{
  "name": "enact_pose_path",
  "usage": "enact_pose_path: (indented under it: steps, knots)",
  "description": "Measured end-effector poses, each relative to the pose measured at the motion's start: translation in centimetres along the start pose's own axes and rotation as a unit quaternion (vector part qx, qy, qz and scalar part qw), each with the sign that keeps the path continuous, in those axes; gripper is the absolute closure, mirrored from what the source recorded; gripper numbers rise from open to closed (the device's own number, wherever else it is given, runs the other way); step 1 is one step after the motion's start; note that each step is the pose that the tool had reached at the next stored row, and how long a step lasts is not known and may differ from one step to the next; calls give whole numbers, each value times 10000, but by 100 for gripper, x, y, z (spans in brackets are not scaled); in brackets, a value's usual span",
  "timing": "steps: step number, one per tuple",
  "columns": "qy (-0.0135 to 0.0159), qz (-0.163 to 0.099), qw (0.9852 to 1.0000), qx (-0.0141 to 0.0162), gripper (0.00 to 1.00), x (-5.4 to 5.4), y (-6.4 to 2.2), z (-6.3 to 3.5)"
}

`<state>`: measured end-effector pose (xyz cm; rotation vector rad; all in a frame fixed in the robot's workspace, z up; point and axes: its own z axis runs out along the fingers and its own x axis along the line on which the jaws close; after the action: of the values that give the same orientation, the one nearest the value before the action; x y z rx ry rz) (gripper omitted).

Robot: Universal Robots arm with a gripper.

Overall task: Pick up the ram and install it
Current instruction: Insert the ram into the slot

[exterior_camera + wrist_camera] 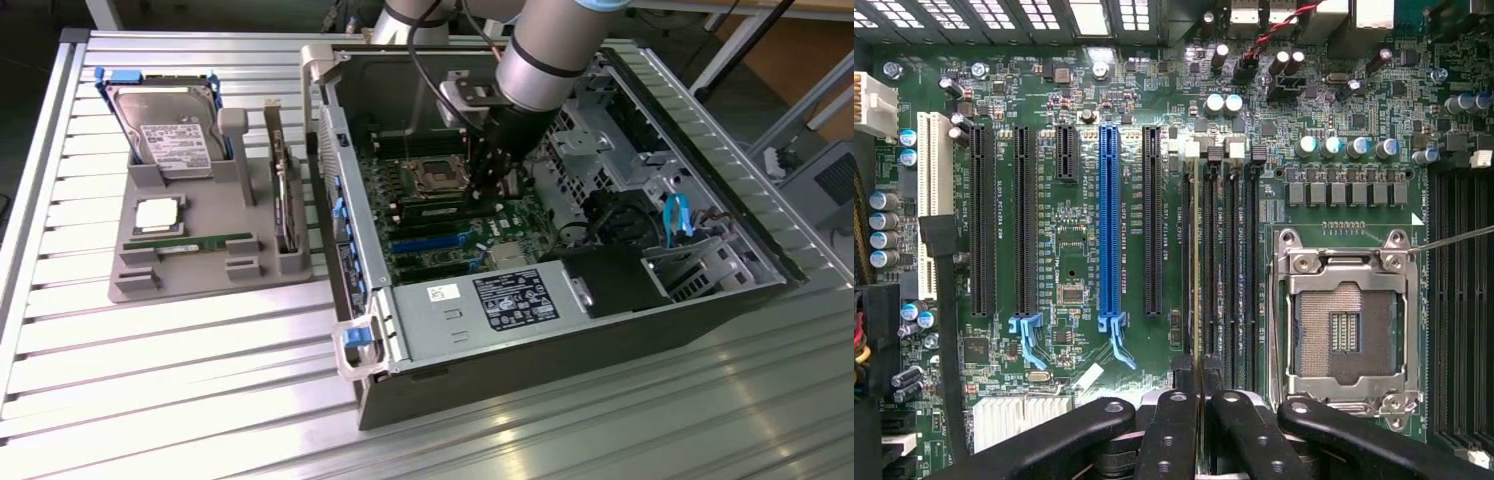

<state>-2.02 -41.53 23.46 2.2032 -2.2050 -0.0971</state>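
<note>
tool (1198,372) tight on the ram (1197,250), edge-on at the memory slots (1230,260)

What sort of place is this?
Probably a robotics lab or test bench for computer assembly: a robot arm reaches into an open PC case on a slatted metal table, beside a grey tray of parts.

The gripper (1198,368) pinches its two black fingertips nearly together on the ram (1197,260), seen edge-on as a thin pale line running along one of the black memory slots (1230,260) (whether it is fully seated cannot be told). Just beside those slots lies the CPU socket (1344,330), contacts bare in a silver frame. On their other side the green motherboard (1074,270) carries black expansion slots (982,220) and one blue PCIe slot (1111,230).
</note>
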Motion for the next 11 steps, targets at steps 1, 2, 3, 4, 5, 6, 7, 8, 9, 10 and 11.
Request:
enact_pose_path:
  steps: [1, 2, 3, 4, 5, 6, 7, 8, 9, 10, 11]
  knots:
    - [-2, 1, 10000, 1, 88, 4, 0, 2]
    - [-1, 0, 10000, 0, 82, 6, 0, 1]
    - [-1, 0, 10000, 0, 82, 7, 0, 0]
    - [-1, 0, 10000, 0, 82, 7, 0, 0]
    - [-1, 0, 10000, 0, 82, 7, 0, 1]
    - [-1, 0, 10000, 0, 82, 7, 0, 0]
    - [-1, 0, 10000, 0, 82, 7, 1, -3]
    - [-7, 0, 10000, 0, 82, 6, 2, -28]
    - [-8, 0, 10000, 0, 82, 5, 4, -71]
    - [-10, 0, 10000, 0, 82, 3, 8, -126]
    - [-11, 0, 10000, 0, 82, 2, 11, -176]
